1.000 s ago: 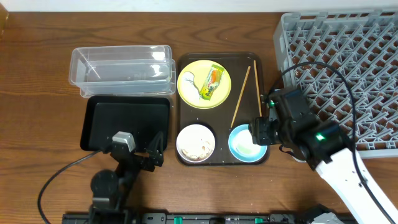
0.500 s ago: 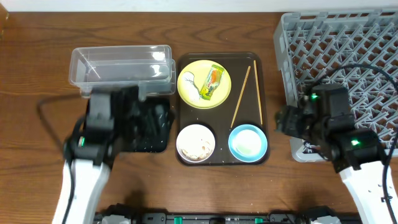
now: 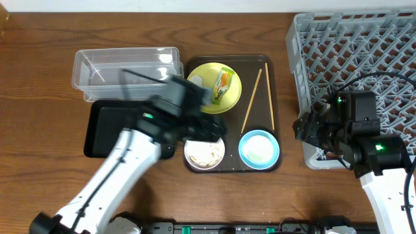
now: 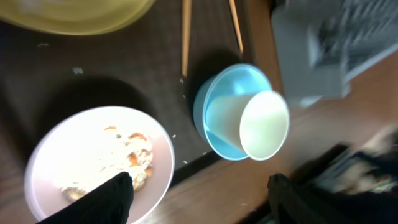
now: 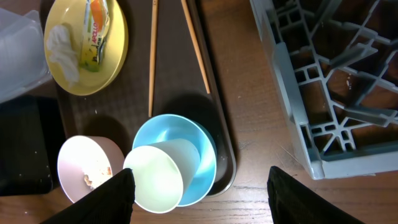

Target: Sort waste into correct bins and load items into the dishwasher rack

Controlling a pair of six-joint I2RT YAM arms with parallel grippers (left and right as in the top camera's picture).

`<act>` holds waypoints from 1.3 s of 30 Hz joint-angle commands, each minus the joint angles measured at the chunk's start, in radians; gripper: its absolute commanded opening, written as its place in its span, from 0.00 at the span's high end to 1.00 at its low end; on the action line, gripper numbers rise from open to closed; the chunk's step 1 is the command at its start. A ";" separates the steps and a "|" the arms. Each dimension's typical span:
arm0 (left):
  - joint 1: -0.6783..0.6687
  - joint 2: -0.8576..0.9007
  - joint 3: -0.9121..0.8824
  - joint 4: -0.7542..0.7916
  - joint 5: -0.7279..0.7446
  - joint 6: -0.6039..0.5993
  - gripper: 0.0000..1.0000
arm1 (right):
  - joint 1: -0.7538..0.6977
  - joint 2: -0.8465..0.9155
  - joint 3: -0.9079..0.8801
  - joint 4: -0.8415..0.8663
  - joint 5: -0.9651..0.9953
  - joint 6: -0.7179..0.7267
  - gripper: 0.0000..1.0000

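On the dark brown serving tray (image 3: 250, 62) lie a yellow plate (image 3: 229, 97) with the snack wrapper (image 3: 223, 84), two chopsticks (image 3: 251, 101), a white bowl (image 3: 205, 151) with rice leftovers (image 4: 127, 158) and a light-blue bowl (image 3: 259, 149) with a pale cup (image 4: 264, 124) standing in it. The paper scrap (image 5: 62, 53) lies on the plate. My left gripper (image 3: 211, 128) is open and empty just above the white bowl (image 4: 93, 162). My right gripper (image 3: 302, 127) is open and empty, right of the blue bowl (image 5: 186, 155), beside the rack (image 3: 364, 71).
The clear tub (image 3: 123, 68) and the black tray (image 3: 104, 130) sit left of the serving tray. My left arm crosses above the black tray. The rack's near-left corner (image 5: 323, 162) is close to my right gripper. Bare wooden table lies along the front.
My left arm has swung right, from above the black tray to above the white bowl. My right gripper drew back from the blue bowl toward the rack, then held.
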 commanded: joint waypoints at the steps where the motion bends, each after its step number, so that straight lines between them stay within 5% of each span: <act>1: -0.155 0.049 0.016 0.037 -0.244 0.021 0.27 | -0.005 -0.005 0.003 0.003 -0.011 -0.017 0.34; 7: -0.298 0.163 0.016 0.154 -0.314 0.011 0.30 | -0.005 -0.005 0.003 0.004 -0.012 -0.016 0.33; 13: -0.333 0.260 0.016 0.216 -0.313 0.005 0.44 | -0.005 -0.005 0.003 0.005 -0.012 -0.016 0.33; 17: -0.346 0.293 0.017 0.231 -0.311 0.005 0.59 | -0.005 -0.005 0.003 0.017 -0.012 -0.008 0.33; 21: -0.344 0.279 0.022 0.232 -0.311 0.005 0.92 | -0.005 -0.005 0.003 0.027 -0.019 -0.006 0.33; 27: -0.294 0.164 0.031 0.224 -0.295 -0.077 0.94 | -0.004 -0.006 0.003 0.049 -0.060 -0.091 0.31; 32: -0.102 0.044 0.031 0.230 0.033 -0.072 0.94 | -0.004 -0.006 0.003 0.112 -0.274 -0.229 0.31; 39: 0.215 0.000 0.031 0.261 0.743 -0.023 0.94 | -0.003 -0.005 0.003 0.302 -0.760 -0.446 0.32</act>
